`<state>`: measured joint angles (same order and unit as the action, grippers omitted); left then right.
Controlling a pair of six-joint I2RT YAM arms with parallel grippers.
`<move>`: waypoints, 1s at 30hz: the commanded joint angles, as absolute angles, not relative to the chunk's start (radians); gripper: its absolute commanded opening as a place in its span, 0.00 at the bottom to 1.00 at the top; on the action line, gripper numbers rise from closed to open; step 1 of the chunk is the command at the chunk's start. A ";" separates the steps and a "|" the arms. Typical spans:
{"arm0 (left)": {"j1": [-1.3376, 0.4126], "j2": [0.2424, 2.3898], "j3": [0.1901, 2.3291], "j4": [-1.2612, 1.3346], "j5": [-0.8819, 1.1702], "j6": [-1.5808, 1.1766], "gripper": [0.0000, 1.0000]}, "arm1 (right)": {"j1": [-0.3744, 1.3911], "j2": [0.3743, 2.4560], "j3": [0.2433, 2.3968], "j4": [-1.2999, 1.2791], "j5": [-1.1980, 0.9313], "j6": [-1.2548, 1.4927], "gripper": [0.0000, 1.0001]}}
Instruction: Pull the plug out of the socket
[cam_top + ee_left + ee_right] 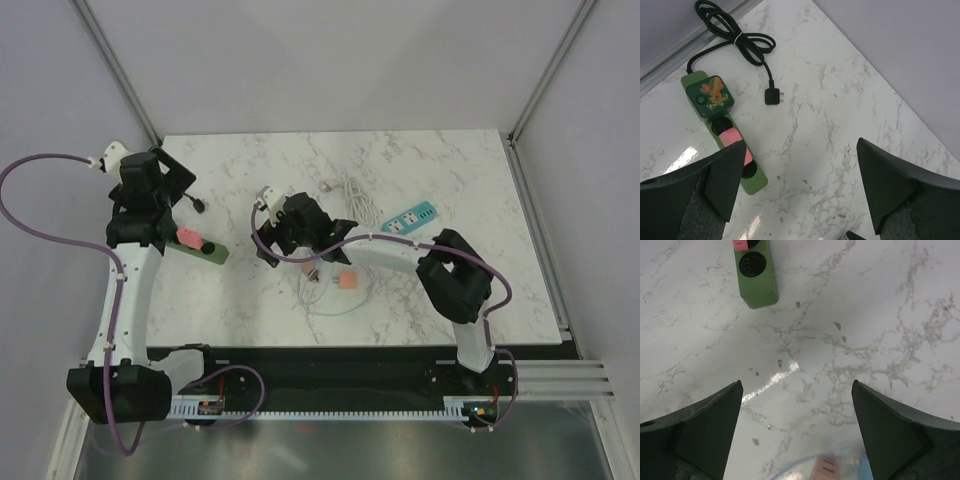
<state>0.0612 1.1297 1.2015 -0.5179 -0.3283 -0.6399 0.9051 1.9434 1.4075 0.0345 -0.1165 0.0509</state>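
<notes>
A green power strip (203, 247) lies at the left of the marble table with a pink plug (187, 238) seated in one of its sockets. In the left wrist view the strip (715, 107) runs under my left finger, which hides part of the pink plug (731, 138). My left gripper (160, 228) (800, 192) hovers open and empty high above the strip. My right gripper (268, 245) (797, 432) is open and empty over bare table, to the right of the strip's end (758, 280). The pink plug (740, 244) shows at that view's top edge.
The strip's black cord and its own black plug (772, 95) lie on the table behind it. A loose pink plug (346, 280) with a thin cable lies under the right arm. A teal power strip (412, 218) and a coiled white cable (355, 197) are at the back right.
</notes>
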 commanded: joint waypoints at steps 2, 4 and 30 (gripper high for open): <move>0.100 1.114 1.230 -0.557 -0.417 -0.692 0.98 | 0.949 2.113 1.604 0.112 -0.140 -0.058 0.98; 0.118 1.118 1.230 -0.572 -0.405 -0.713 0.98 | 0.963 2.173 1.675 0.094 -0.135 -0.071 0.98; 0.402 1.189 1.095 -0.586 0.072 -0.957 0.97 | 1.042 2.655 2.247 -0.046 -0.150 -0.005 0.98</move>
<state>0.3939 1.1927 1.1019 -0.5999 0.0387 -0.9249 1.0412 2.6339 2.1902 -0.0582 -0.1635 -0.0437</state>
